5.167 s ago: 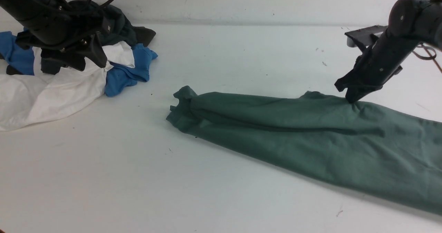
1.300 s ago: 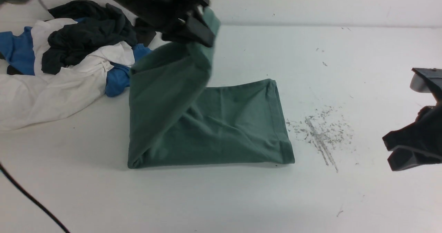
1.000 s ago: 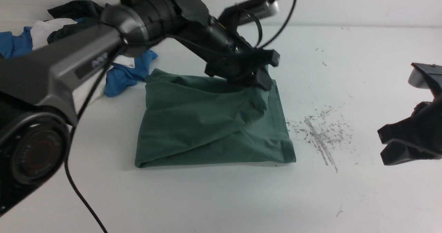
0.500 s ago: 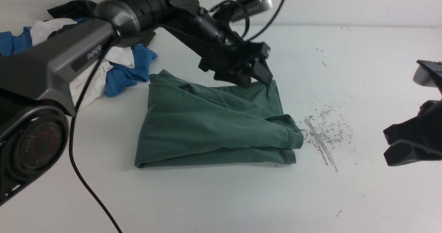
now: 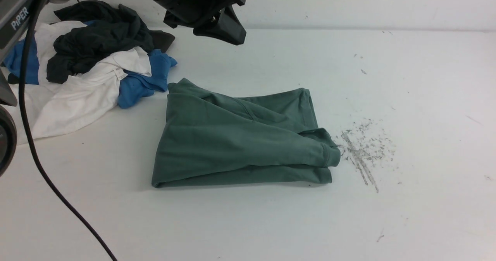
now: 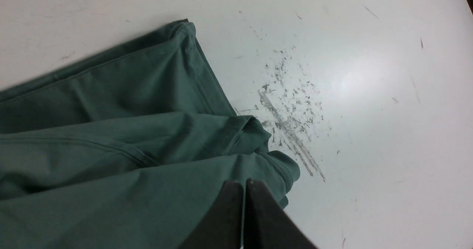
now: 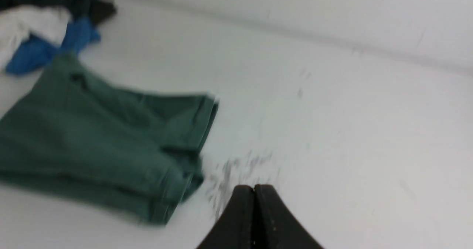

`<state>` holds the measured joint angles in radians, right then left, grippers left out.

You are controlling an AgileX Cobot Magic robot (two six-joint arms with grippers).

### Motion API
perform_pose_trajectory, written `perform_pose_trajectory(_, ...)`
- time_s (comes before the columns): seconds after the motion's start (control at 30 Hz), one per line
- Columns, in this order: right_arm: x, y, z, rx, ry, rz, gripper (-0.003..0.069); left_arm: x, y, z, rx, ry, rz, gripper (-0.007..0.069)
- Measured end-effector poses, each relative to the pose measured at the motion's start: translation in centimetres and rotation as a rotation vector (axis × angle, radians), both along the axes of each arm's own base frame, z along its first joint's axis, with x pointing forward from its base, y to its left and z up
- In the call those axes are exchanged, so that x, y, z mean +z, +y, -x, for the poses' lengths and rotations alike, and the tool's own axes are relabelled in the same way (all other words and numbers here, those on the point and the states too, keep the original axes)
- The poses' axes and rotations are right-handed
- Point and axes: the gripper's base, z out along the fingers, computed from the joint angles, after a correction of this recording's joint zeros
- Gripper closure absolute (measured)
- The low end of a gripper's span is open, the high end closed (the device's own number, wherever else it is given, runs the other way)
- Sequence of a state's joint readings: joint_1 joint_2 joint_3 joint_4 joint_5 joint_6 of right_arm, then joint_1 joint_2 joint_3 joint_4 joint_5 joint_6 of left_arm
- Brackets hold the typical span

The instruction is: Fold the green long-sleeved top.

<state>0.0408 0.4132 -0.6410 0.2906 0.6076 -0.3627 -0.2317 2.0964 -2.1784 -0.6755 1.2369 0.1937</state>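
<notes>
One green long-sleeved top (image 5: 240,137) is lying folded mid-frame on the bench (image 5: 407,79) — both grippers, left gripper (image 5: 226,30) and right gripper (image 7: 254,190), are sitting closed, holding nothing.

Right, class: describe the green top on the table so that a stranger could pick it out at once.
Start from the white table and the heap of dark, white and blue clothes at its far left. Just right of that heap, lying apart, is the green long-sleeved top. It alone is sage green and folded into a flat packet; grey scuff marks lie beside it.
</notes>
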Motion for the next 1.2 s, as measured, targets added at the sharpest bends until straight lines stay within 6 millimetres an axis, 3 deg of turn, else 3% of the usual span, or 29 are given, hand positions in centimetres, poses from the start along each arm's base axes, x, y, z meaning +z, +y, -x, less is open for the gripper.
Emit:
perform_pose_trajectory(0.13,-4.9,-0.7,1.4,-0.077,-0.229,-0.077,0.0673,0.2,-0.2,0.1,-0.002,0.017,0.04,0.0629)
perform_pose_trajectory(0.33,-7.9,-1.4,2.6,-0.137,-0.39,-0.152,0.0673,0.3,-0.4,0.2,-0.003,0.025,0.06,0.0629)
perform_pose_trajectory(0.67,-9.9,-0.9,2.4,-0.097,-0.254,-0.144,0.0673,0.5,-0.6,0.3,-0.009,0.033,0.096,0.0629)
perform_pose_trajectory(1.03,-11.0,-0.5,2.4,-0.054,-0.132,-0.128,0.0673,-0.2,0.7,-0.1,0.026,-0.018,-0.091,0.0629)
perform_pose_trajectory(1.2,-12.6,-0.6,2.6,-0.059,-0.119,-0.054,0.0673,1.2,0.7,2.2,0.039,0.002,-0.094,0.0629)
